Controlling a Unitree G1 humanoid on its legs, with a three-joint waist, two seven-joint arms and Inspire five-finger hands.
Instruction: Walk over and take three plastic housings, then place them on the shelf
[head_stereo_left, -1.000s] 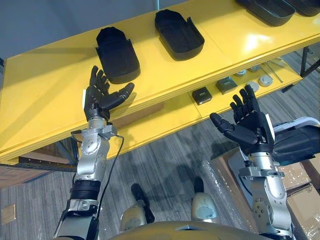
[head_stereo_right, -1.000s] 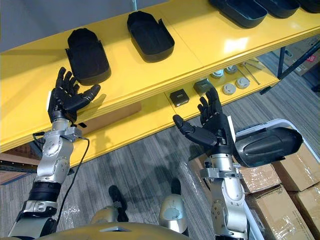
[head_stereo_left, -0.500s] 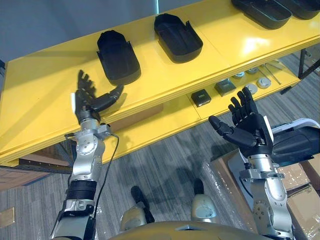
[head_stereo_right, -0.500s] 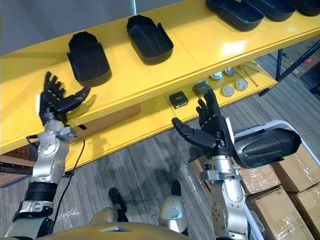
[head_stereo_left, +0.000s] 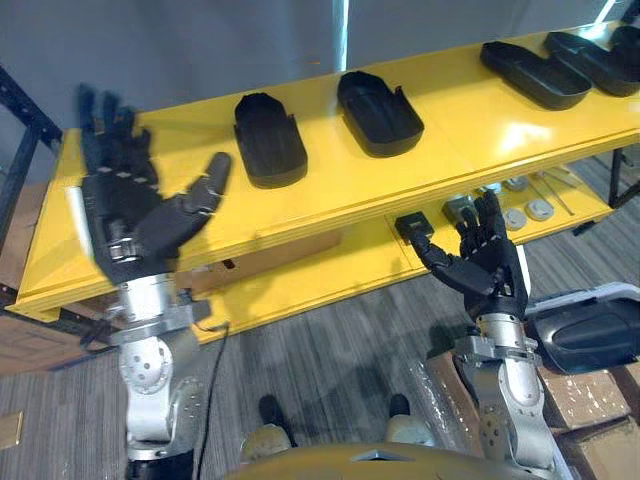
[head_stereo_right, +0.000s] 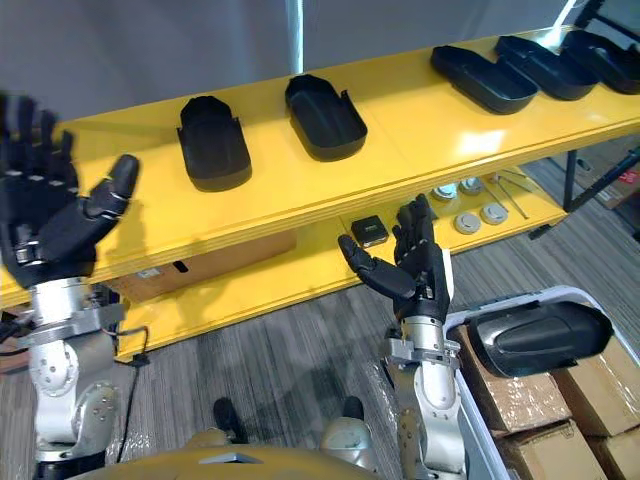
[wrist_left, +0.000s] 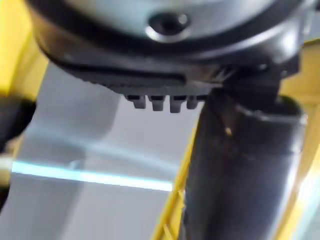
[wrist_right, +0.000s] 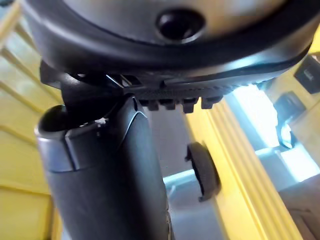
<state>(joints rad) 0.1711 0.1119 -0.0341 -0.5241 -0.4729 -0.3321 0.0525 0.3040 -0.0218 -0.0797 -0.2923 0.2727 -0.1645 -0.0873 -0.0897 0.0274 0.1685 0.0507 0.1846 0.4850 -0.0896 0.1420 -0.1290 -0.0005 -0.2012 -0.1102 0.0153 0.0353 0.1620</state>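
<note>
Two black plastic housings (head_stereo_left: 268, 140) (head_stereo_left: 380, 98) lie side by side on the yellow top shelf (head_stereo_left: 330, 190). Several more housings (head_stereo_right: 483, 78) lie at the shelf's far right end. Another housing (head_stereo_right: 540, 340) rests in a white bin at the lower right. My left hand (head_stereo_left: 130, 215) is raised high before the shelf's left end, open with spread fingers and holding nothing. My right hand (head_stereo_left: 482, 268) is open too, palm turned left, in front of the lower shelf. Both hands are apart from every housing.
The lower yellow shelf (head_stereo_right: 300, 270) carries a small black box (head_stereo_right: 368, 230) and round metal discs (head_stereo_right: 480, 215). Cardboard boxes (head_stereo_right: 570, 425) sit in the bin at the lower right, under the housing. A dark shelf post (head_stereo_left: 30, 120) stands at the far left.
The camera has tipped up, showing more of the shelf and wall. My left hand has risen towards the camera, still open. My right hand stays open by the lower shelf.
</note>
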